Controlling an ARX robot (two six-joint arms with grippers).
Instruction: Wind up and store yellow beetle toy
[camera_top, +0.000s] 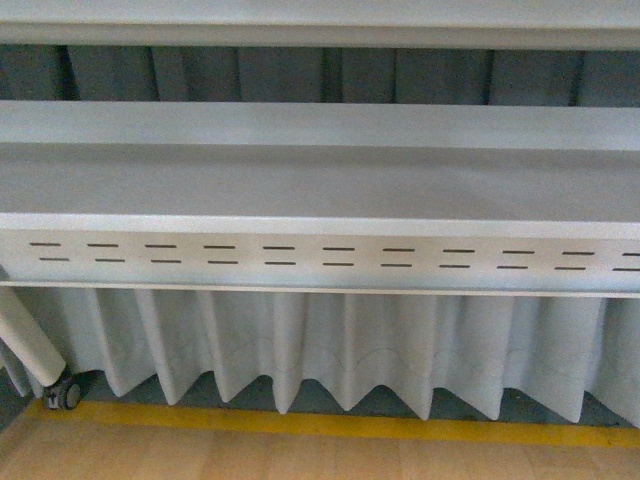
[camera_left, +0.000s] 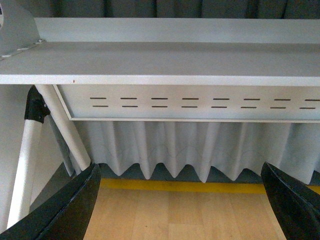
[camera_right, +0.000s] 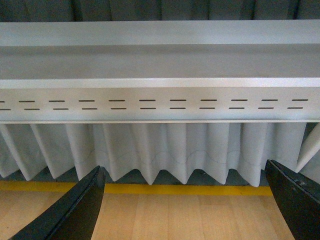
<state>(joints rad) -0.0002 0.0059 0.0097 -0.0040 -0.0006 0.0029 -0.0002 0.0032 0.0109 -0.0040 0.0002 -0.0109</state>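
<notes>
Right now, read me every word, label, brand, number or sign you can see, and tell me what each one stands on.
None: no word, label, brand, number or sign can be read in any view.
The dark marks on the shelf's front panel are rows of slots, not characters.
The pleated curtain and the yellow floor stripe are plain.

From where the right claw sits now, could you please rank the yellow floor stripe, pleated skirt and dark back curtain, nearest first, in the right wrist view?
1. yellow floor stripe, on the floor just ahead of the right claw.
2. pleated skirt, hanging under the table.
3. dark back curtain, behind the table.
</notes>
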